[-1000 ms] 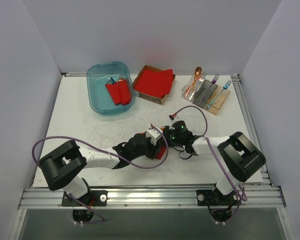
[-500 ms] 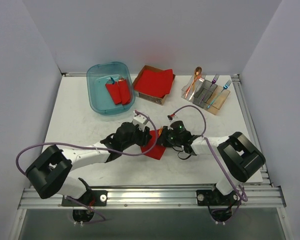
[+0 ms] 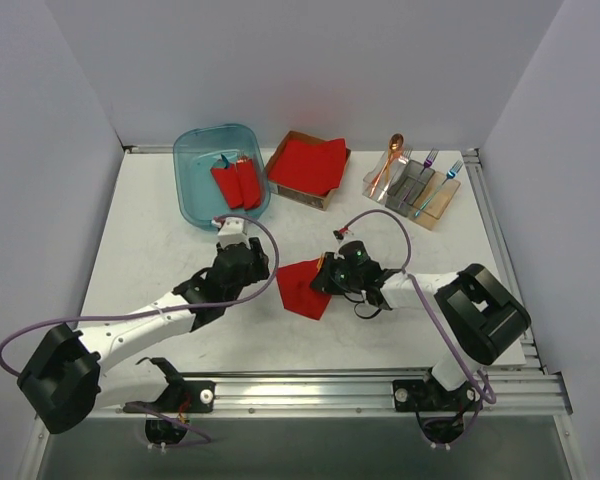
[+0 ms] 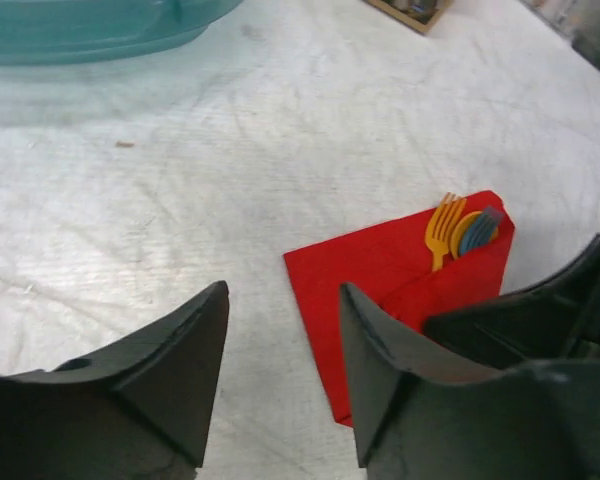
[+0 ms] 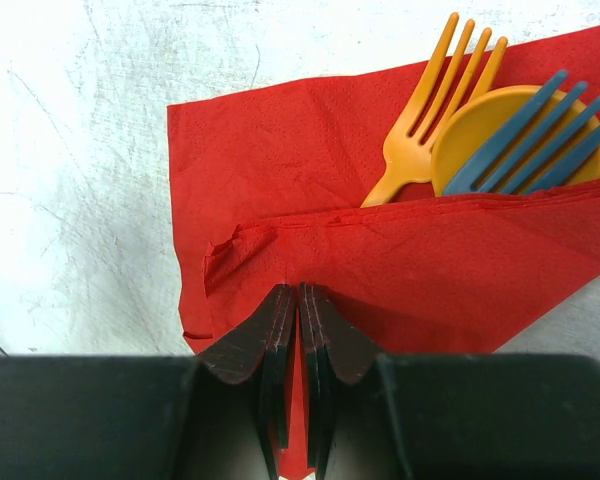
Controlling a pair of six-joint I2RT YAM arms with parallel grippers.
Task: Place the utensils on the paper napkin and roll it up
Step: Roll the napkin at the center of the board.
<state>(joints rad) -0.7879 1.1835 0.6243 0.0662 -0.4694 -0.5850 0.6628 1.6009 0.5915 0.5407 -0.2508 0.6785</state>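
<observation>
Pale walls close in a scuffed white tabletop (image 3: 150, 250), and near its middle lies the paper napkin (image 3: 300, 288) with the utensils already on it. My right wrist view shows an orange fork (image 5: 430, 110), the orange-yellow spoon (image 5: 475, 140) and a blue fork (image 5: 525, 130). Their heads poke out past a flap of the napkin that is folded over the handles.

So I judge that the placing is done and the rolling has begun, with only one fold made so far.

My right jaws are nearly closed, with their tips set on the crumpled edge of that flap. I cannot tell whether any paper is caught between them. My left jaws stand apart with nothing between them. They hang over bare tabletop, with the napkin just ahead and to the right of them.

Next I think the folded edge must be turned over again and pushed across the sheet. The cutlery has to stay bundled inside so the heads do not slide out. The paper is thin and may crease or tear under a hard pinch.

A second ago my left arm was bent in close beside the right one, covering most of the napkin. Now it has swung away to the left, toward the blue tub (image 3: 192, 200) holding the finished red rolls (image 3: 236, 182), and the red sheet lies in plain sight from above. My right arm has scarcely moved.
</observation>
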